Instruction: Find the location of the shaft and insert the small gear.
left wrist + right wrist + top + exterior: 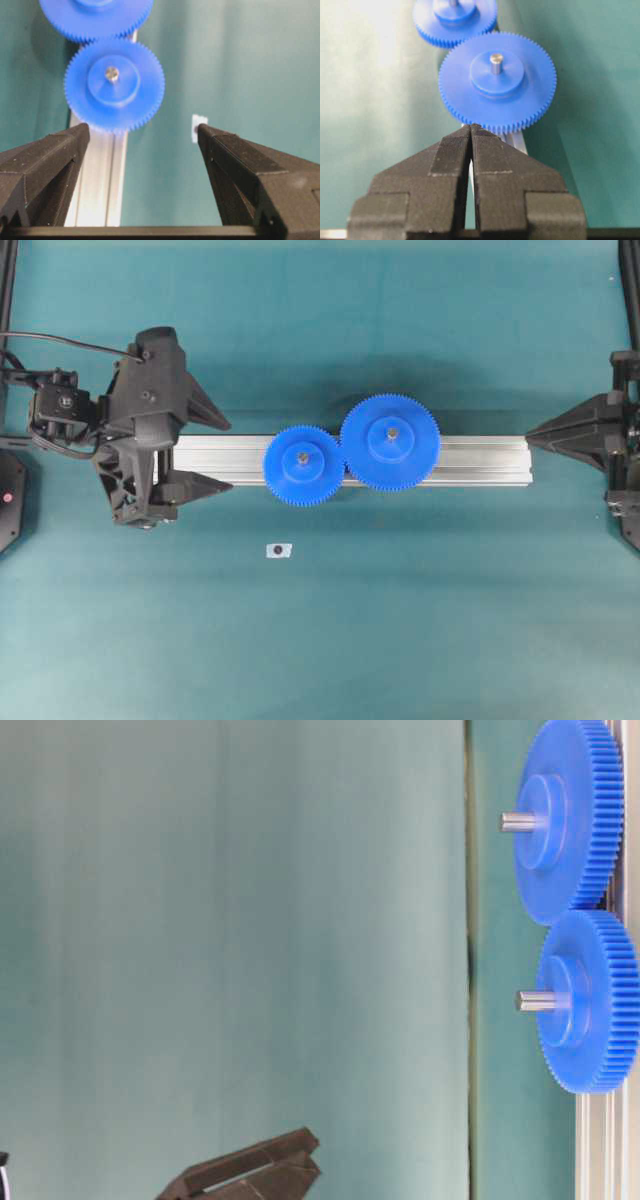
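The small gear (303, 465) sits flat on the aluminium rail (480, 460), its teeth meshed with the larger blue gear (390, 440). A grey shaft tip (111, 74) pokes up through the small gear's hub; the side view shows that pin (535, 1001) sticking out. My left gripper (228, 455) is open at the rail's left end, one finger on each side of the rail, clear of the small gear (114, 85) and holding nothing. My right gripper (530, 438) is shut and empty at the rail's right end, its tips (471, 125) well clear of the larger gear (497, 82).
A tiny clear square piece with a dark centre (278, 550) lies on the teal mat in front of the rail; the left wrist view has it (197, 125) by the right finger's tip. Black frame posts stand at the left and right edges.
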`<action>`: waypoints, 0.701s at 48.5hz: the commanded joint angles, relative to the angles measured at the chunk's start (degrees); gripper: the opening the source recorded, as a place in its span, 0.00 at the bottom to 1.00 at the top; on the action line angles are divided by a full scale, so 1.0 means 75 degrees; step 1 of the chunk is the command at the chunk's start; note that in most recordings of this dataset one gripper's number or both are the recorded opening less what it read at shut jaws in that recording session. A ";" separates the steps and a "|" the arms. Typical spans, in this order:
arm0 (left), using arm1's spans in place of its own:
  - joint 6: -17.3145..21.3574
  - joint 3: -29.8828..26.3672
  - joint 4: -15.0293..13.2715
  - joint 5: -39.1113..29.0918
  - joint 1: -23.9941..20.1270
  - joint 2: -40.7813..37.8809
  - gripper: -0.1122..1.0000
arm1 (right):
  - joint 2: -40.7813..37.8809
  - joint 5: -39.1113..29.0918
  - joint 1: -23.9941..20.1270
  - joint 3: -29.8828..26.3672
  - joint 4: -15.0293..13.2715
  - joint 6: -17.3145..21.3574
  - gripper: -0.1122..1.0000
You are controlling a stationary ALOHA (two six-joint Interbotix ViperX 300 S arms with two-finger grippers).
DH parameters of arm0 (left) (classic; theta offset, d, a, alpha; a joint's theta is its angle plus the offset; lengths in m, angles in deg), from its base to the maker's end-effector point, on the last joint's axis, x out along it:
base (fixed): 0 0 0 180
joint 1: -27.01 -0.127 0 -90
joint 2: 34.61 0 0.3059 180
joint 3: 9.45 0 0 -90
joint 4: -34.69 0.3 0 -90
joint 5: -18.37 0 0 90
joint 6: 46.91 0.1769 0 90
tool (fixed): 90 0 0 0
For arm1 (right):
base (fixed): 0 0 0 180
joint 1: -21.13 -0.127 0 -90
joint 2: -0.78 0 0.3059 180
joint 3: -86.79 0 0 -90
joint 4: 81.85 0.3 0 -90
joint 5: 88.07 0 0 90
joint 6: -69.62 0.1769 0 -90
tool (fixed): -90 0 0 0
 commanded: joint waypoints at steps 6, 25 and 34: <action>0.0000 -0.0059 0.0012 0.0059 0.0012 0.0094 0.88 | 0.0164 0.0059 -0.0070 -0.0082 0.0012 0.0070 0.15; 0.0000 -0.0047 0.0012 0.0059 0.0012 0.0094 0.88 | 0.0281 0.0023 -0.0082 -0.0082 0.0000 0.0070 0.15; 0.0000 -0.0047 0.0012 0.0059 0.0023 0.0094 0.88 | 0.0281 0.0023 -0.0082 -0.0082 0.0012 0.0070 0.15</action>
